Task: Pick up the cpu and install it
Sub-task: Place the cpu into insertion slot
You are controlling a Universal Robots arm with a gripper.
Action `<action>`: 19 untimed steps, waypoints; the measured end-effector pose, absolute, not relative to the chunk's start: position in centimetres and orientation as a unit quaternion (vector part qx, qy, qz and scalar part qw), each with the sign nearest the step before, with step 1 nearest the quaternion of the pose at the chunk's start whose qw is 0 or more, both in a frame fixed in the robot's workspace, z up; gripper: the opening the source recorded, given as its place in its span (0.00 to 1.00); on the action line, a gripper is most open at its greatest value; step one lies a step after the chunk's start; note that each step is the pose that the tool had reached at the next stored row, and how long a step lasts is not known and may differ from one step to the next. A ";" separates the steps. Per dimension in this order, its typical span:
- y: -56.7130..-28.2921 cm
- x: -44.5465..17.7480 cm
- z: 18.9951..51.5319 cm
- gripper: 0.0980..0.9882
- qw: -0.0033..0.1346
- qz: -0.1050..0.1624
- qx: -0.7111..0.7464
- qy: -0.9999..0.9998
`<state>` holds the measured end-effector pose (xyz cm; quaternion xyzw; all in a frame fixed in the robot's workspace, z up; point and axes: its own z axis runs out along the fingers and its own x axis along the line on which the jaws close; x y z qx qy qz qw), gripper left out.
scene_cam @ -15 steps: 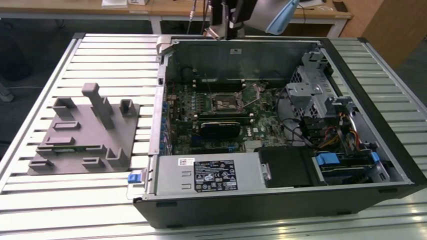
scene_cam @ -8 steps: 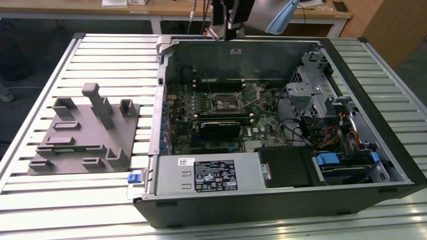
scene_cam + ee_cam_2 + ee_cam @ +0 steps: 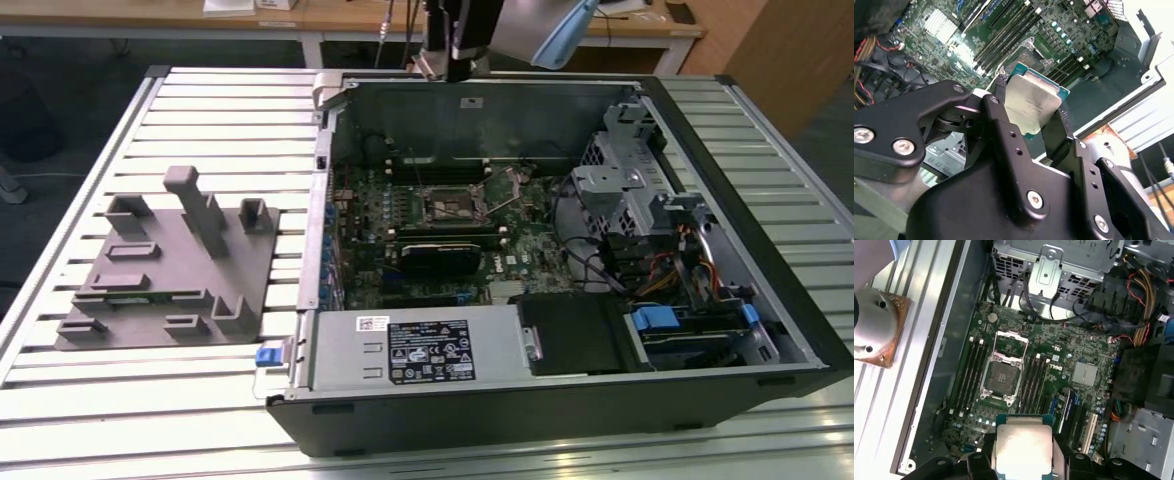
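you have the cpu [image 3: 1031, 107] pinched in your gripper [image 3: 1030, 100], one black finger [image 3: 996, 107] on each of two opposite edges, its silver-grey metal top facing both wrist cameras. in the first wrist view the cpu [image 3: 1021, 447] sits level between the gripper [image 3: 1021, 456] fingers, held in the air above the motherboard [image 3: 1066, 352] and touching nothing but the fingers. its green edge shows around the metal lid.

beyond it in that view lies the socket [image 3: 1002, 371], apart from the cpu, with its metal frame swung open and the dark contact field bare. long memory slots [image 3: 974, 370] run along both sides of the socket.

in the exterior view your arm [image 3: 461, 35] hangs over the far wall of the open computer case [image 3: 747, 150], and the socket [image 3: 454, 205] lies near the middle of the board inside it. the case lies on its side on the slatted worktop [image 3: 200, 110]. the grey tray [image 3: 160, 270], with its upright blocks, rests on the worktop at the exterior view's left, just beside the case. in the first wrist view a round silver part on a copper-coloured plate [image 3: 874, 325] sits on the worktop slats outside the case wall.
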<state>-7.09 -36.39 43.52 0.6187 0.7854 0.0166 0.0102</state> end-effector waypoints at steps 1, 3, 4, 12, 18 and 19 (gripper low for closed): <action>-36.4 -7.1 43.5 0.49 0.010 0.017 0.623 0.782; -36.4 -7.1 43.5 0.49 0.010 0.016 0.631 0.775; -36.4 -7.1 43.5 0.49 0.011 0.016 0.635 0.772; -36.4 -7.1 43.4 0.49 0.011 0.016 0.666 0.746; -36.4 -7.1 43.4 0.49 0.012 0.016 0.686 0.727; -36.4 -7.1 43.4 0.49 0.012 0.016 0.689 0.724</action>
